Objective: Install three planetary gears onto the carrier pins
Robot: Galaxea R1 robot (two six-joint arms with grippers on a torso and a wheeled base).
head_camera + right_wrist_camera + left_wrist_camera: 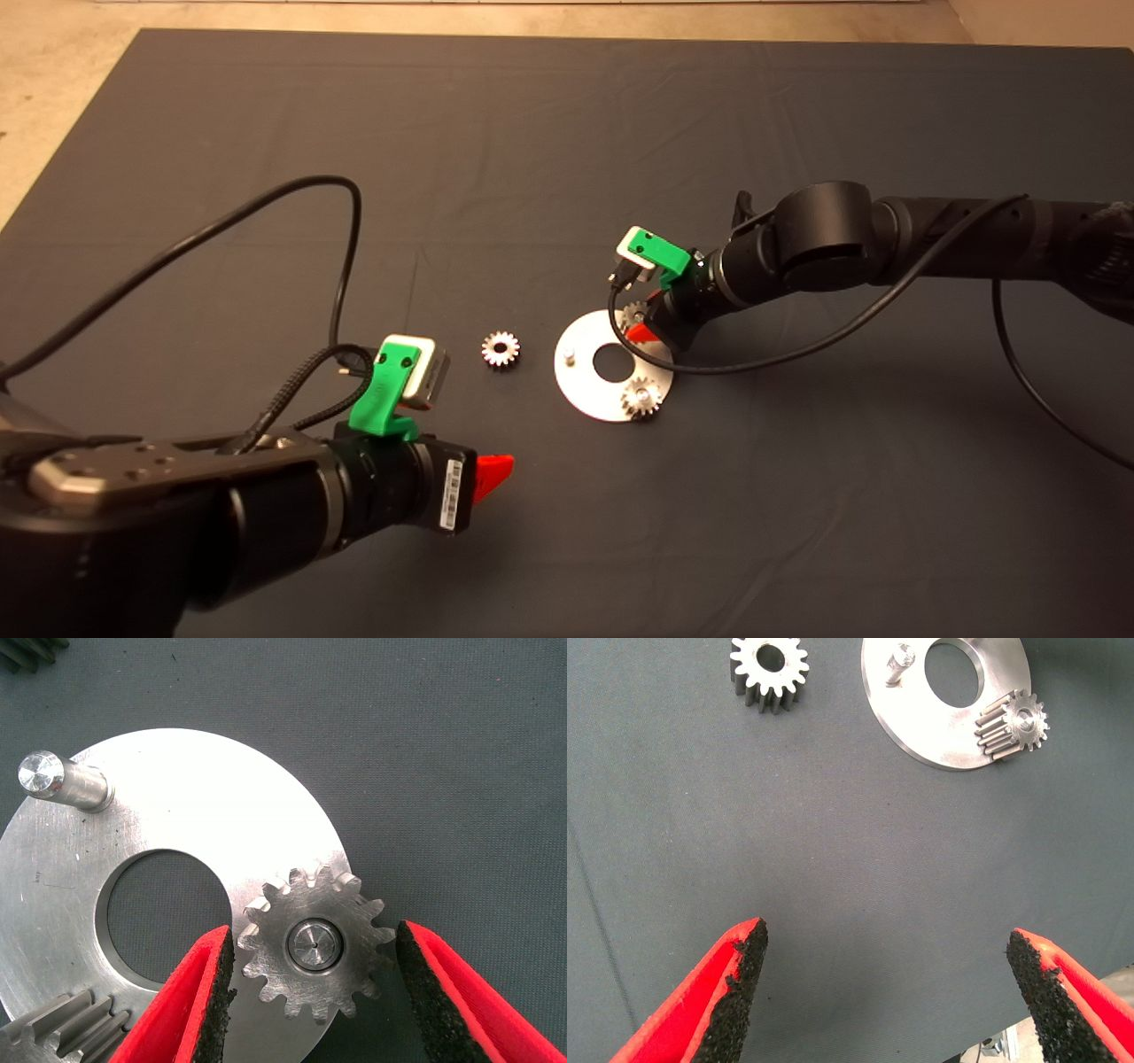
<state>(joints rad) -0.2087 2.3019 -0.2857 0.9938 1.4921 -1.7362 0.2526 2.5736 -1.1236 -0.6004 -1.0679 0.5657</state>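
The right gripper [310,992] hangs low over the far edge of the silver disc [585,381], its red fingers parted on either side of a gear [314,943] seated on a peg, with a narrow gap on each side. A 2nd gear [640,398] sits on the peg at the disc's near edge. The 3rd gear [500,348] lies loose on the mat [797,496] just left of the disc, whose last peg [570,356] stands bare. The left gripper [886,992] hovers near the front, jaws wide.
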